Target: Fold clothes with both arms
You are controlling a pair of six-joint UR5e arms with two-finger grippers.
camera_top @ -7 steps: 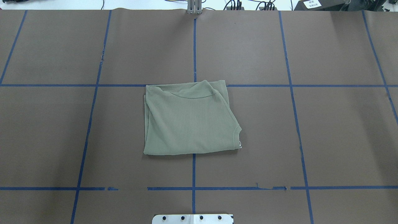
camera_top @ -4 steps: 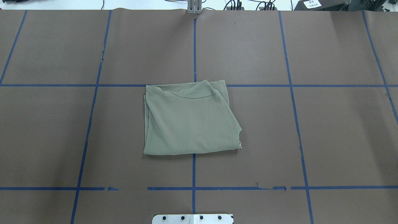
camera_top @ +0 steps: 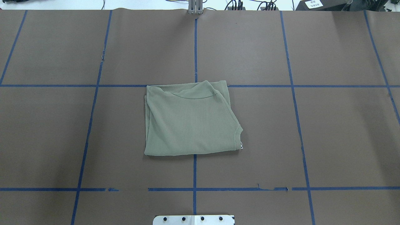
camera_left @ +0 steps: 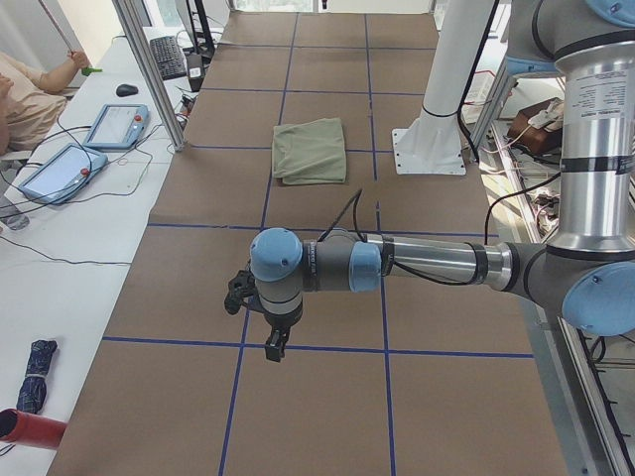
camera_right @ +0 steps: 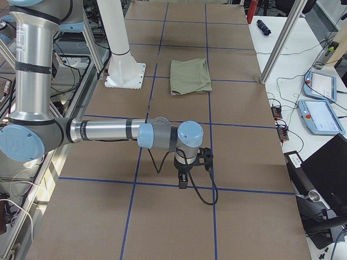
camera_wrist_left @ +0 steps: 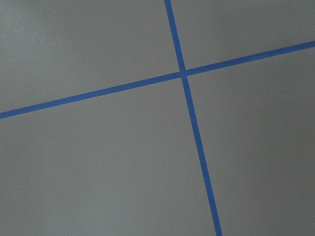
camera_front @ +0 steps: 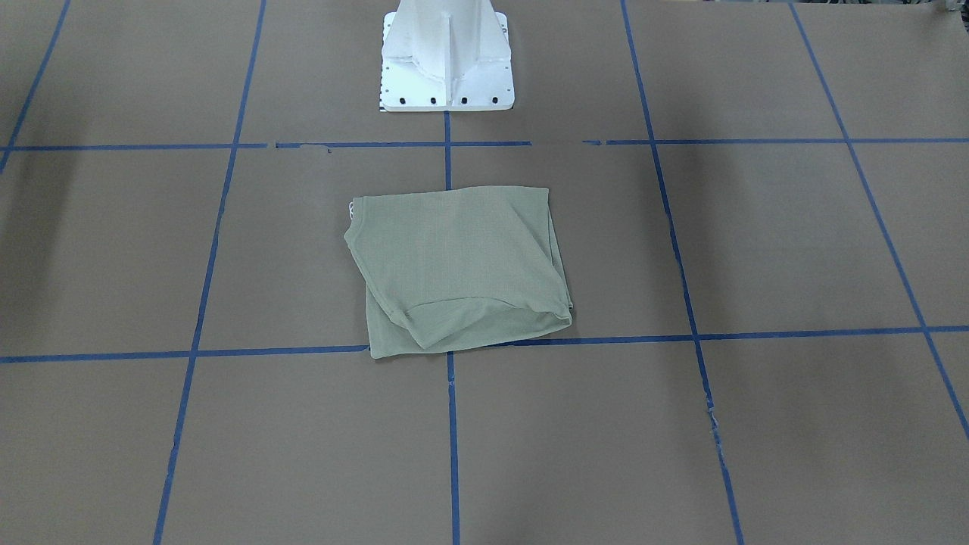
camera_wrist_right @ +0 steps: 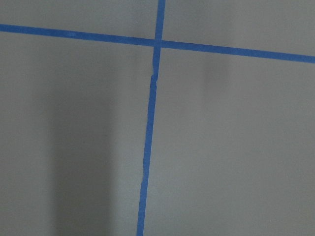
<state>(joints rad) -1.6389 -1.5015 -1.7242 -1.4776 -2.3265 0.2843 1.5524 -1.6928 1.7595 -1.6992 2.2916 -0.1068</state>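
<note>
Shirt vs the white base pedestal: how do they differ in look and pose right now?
The shirt is sage green and lies folded flat; the pedestal is white and stands upright. The shirt sits mid-table, the pedestal at the robot's edge. Both straddle the centre tape line.

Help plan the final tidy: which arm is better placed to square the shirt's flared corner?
Right, probably: the shirt lies central, far from left arm and right arm, but its flared corner is on the right side.
</note>
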